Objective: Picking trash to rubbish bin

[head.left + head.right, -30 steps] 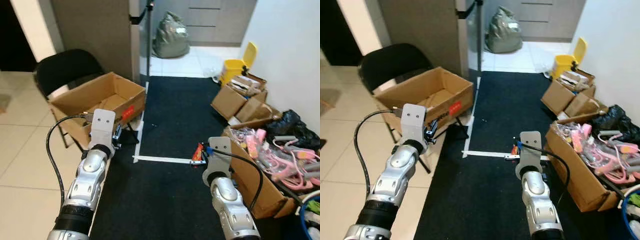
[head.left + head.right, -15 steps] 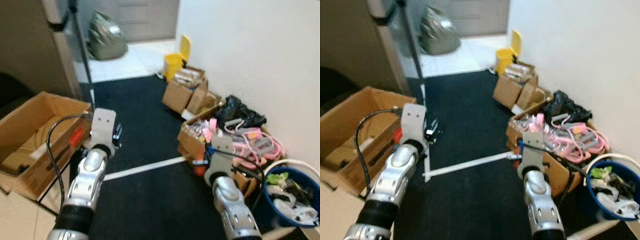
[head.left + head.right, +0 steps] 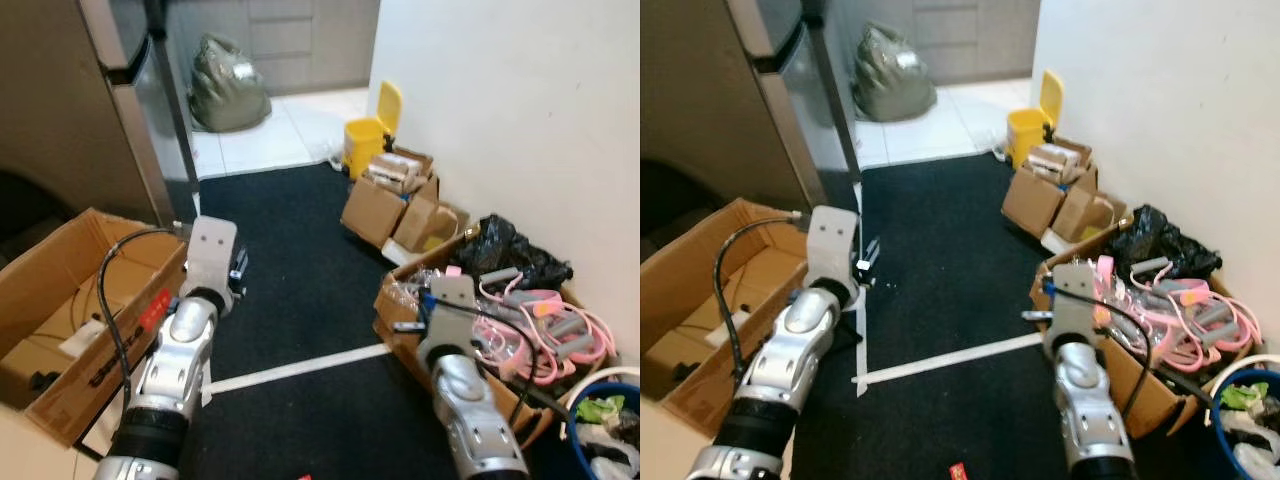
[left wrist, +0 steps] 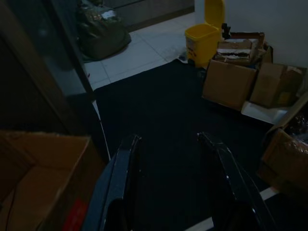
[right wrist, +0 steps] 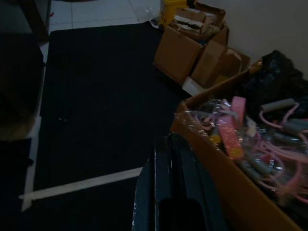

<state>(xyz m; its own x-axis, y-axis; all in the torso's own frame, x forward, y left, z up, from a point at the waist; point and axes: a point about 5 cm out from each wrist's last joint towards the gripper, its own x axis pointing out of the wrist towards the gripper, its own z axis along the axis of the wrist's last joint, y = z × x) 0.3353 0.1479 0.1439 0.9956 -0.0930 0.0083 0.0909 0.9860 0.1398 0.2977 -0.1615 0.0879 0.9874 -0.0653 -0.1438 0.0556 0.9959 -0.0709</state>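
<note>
Both arms are raised before the robot over a black carpet (image 3: pixel 300 260) crossed by a strip of white tape (image 3: pixel 300 366).

Left gripper (image 4: pixel 174 144) — released. The wrist view shows its two black fingers (image 4: pixel 120 178) spread well apart with nothing between them, held above the carpet. To the robot's left lies a large open cardboard box (image 3: pixel 60 330) with a red label on its near wall.

Right gripper (image 5: pixel 166 187) — clenched. The wrist view shows the fingers pressed together; nothing can be seen held between them. It hangs just beside a cardboard box of pink items (image 3: pixel 520 330), which holds pink and grey tubing and handles.

The task's thing: a small red piece of trash (image 3: pixel 958 470) lies on the carpet at the bottom edge of the right eye view, between the two arms and nearer the robot than the tape. Neither gripper touches it.

A blue rubbish bin (image 3: pixel 1240 425) with a white rim stands at the robot's far right, beside the box of pink items, with green and white rubbish inside.

Further items along the right wall — a black bag (image 3: pixel 515 250), two smaller cardboard boxes (image 3: pixel 395 205) and a yellow bin (image 3: pixel 368 135) with its lid up. A grey-green sack (image 3: pixel 228 85) rests on the white tiles beyond the carpet.
</note>
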